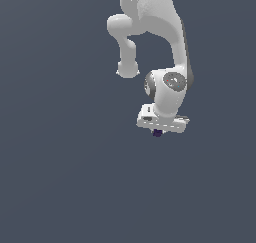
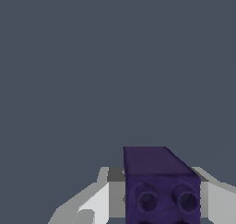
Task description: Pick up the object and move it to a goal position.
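Observation:
The object is a small dark purple block (image 1: 157, 133), seen just under the white gripper (image 1: 159, 131) in the exterior view, right of centre. In the wrist view the block (image 2: 161, 186) fills the space between the two white fingers (image 2: 92, 204) and shows two round studs on its near face. The gripper is shut on the block and holds it above the grey floor. The fingertips are mostly hidden by the hand in the exterior view.
The white arm (image 1: 155, 32) comes down from the upper middle of the exterior view. A plain dark grey surface (image 1: 60, 177) lies all around.

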Robot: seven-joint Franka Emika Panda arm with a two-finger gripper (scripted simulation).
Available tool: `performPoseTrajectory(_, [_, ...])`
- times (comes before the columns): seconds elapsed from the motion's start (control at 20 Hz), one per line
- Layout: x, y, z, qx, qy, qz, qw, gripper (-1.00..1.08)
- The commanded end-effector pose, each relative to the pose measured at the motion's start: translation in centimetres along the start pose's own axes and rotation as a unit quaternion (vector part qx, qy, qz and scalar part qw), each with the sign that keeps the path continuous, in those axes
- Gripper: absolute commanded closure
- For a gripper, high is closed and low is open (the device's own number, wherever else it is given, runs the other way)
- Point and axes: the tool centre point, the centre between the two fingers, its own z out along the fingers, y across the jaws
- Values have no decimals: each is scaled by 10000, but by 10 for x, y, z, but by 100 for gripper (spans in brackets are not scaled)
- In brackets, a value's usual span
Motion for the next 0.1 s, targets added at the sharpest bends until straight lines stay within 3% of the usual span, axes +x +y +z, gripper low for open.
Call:
performPoseTrajectory(0.0, [1, -3, -3, -3, -4, 7, 10000, 108])
performPoseTrajectory(0.05, [1, -4, -3, -3, -4, 7, 10000, 108])
